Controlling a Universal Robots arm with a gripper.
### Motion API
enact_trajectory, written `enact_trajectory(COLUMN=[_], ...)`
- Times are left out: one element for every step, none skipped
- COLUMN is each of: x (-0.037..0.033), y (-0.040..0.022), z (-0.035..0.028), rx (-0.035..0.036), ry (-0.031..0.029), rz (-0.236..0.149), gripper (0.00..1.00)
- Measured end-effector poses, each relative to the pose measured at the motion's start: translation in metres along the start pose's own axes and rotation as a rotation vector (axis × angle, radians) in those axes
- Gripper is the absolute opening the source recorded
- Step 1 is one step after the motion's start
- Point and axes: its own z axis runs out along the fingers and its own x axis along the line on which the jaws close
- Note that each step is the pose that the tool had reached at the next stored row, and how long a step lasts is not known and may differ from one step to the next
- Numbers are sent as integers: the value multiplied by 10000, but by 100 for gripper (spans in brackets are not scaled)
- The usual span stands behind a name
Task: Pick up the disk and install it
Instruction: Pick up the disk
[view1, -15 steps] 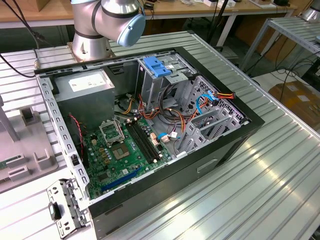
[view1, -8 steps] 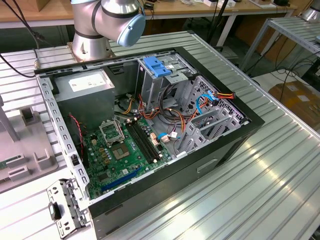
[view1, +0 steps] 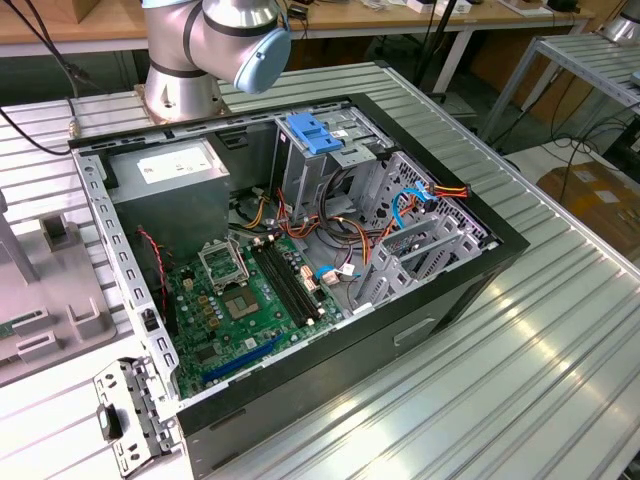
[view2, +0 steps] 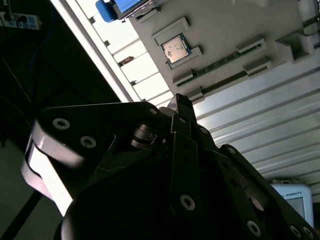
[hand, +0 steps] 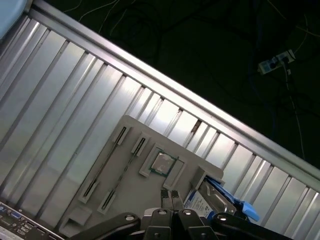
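Disk (hand: 212, 201) flat grey metal, blue rails, on grey tray (hand: 130, 200) | claw (hand: 170, 192) narrow (fingertips (hand: 164, 194) together), empty

We find the disk (hand: 214, 200) just beside the gripper (hand: 170, 193) in the first wrist view, its nearer end hidden behind the gripper's links. In the second wrist view the disk (view2: 131, 5) lies well ahead of the gripper, mostly cut off by the picture's edge. We cannot read its label print. The gripper's body runs off the edge in both wrist views.
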Motion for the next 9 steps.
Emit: enact_trajectory(x=[0,0,0,0,0,-1,-1,0,0], y=[0,0,0,-1,-1,-1,-1,-1,-1], z=[0,0,1,2,3,6,11,15,21], rx=[0,-1,-1,-1,-1,2,9,14,20], ry=[3,3,4,4,0,-7,-16,-24,-35], rz=[-51,-75,-75,-72,10,155,376,550,812], gripper=[11,11,11,11,11,11,11,11,11])
